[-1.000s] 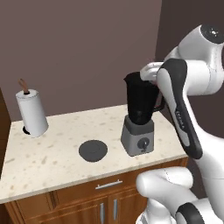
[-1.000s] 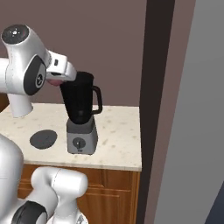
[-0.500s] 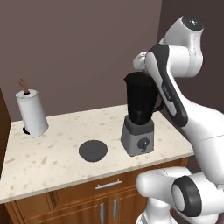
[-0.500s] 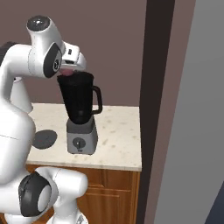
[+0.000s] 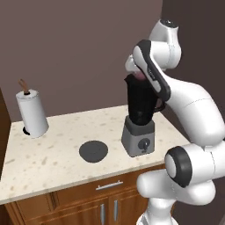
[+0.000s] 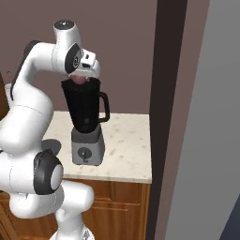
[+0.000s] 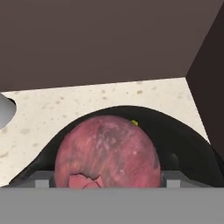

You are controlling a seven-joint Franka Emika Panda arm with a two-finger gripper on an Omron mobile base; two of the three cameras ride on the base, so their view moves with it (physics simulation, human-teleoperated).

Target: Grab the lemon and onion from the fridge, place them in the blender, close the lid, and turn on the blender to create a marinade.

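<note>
Left base view: the arm reached over the blender (image 5: pixel 139 115) on the speckled surface (image 5: pixel 57 154), its tool (image 5: pixel 139 75) poised at the jar's mouth with the pink onion (image 5: pixel 139 76) just visible there. The lid (image 5: pixel 93 150) lay flat on the surface beside the blender's base, well apart from a paper-towel roll (image 5: pixel 31 113) at the far left.

Right base view: the onion (image 6: pixel 79 80) sat at the rim of the black jar, under the tool (image 6: pixel 80 78). A tall grey panel to the right may have been the fridge.

Hand view: the onion (image 7: pixel 106 152) hung between the fingertips directly above the jar's dark opening; whether the tool gripped it or had let go could not be told. A yellow speck behind it may have been the lemon. By the look of it, dropping the onion, fitting the lid and turning the knob remained.
</note>
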